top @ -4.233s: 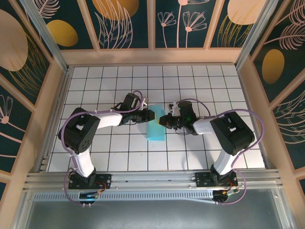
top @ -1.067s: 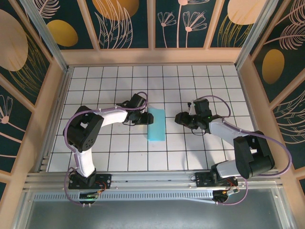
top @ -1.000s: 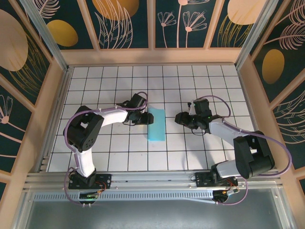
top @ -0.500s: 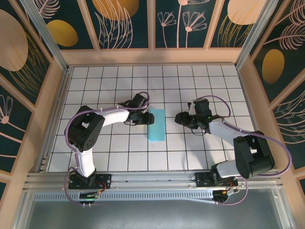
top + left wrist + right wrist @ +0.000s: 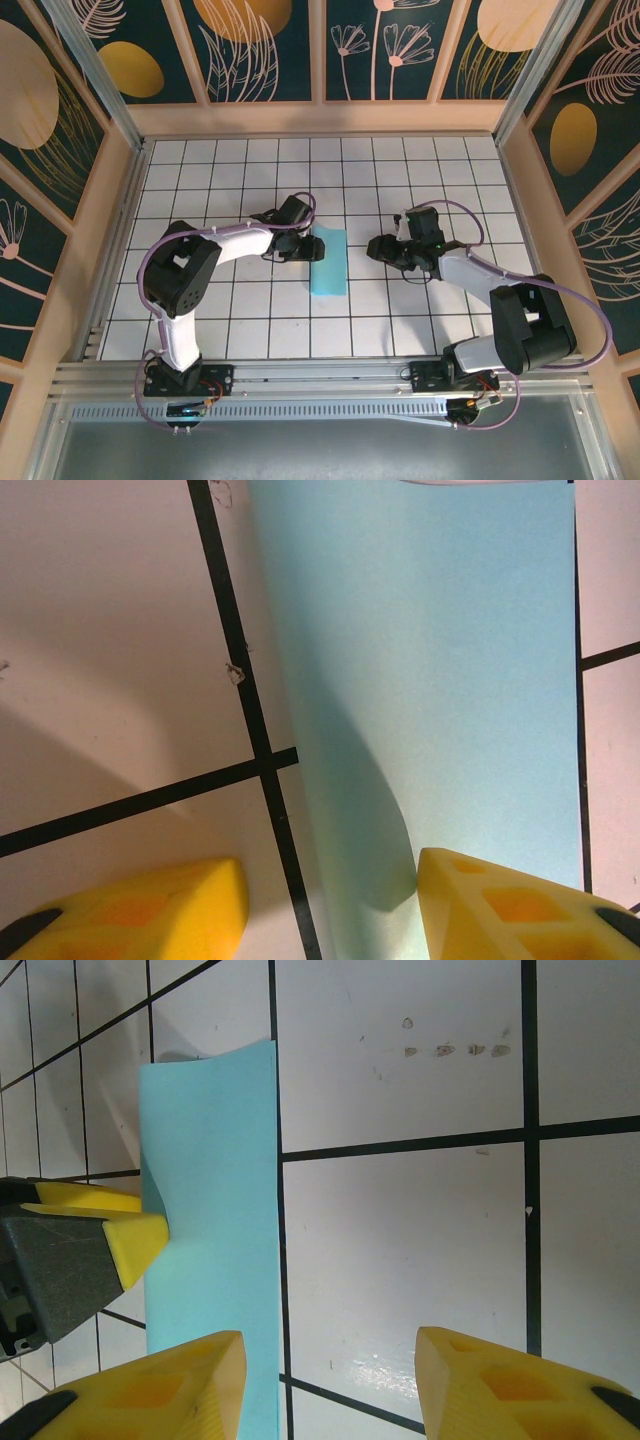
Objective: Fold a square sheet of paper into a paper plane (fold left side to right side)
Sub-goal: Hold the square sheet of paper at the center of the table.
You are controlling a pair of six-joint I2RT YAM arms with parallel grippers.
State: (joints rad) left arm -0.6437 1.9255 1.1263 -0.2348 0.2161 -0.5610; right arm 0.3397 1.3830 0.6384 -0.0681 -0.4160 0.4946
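The square sheet of paper (image 5: 330,265) lies on the tiled table folded in half, a tall turquoise rectangle with a slightly puffed fold along its left side. My left gripper (image 5: 306,247) is open at the upper part of that fold. In the left wrist view the paper (image 5: 440,680) runs between the fingers, and the right fingertip (image 5: 520,905) rests on it. My right gripper (image 5: 376,248) is open about one tile right of the sheet, touching nothing. In the right wrist view the paper (image 5: 215,1210) lies at the left, with the left gripper's yellow fingertip (image 5: 135,1240) against its edge.
The white grid table (image 5: 420,320) is walled by a wooden frame (image 5: 320,118) with patterned panels. A metal rail (image 5: 320,375) runs along the near edge by the arm bases. Open tiles lie all round the sheet.
Over four seconds the right gripper has let go of the sheet and drawn back to the right; the paper now lies flat. In the last second the left gripper edged slightly right.
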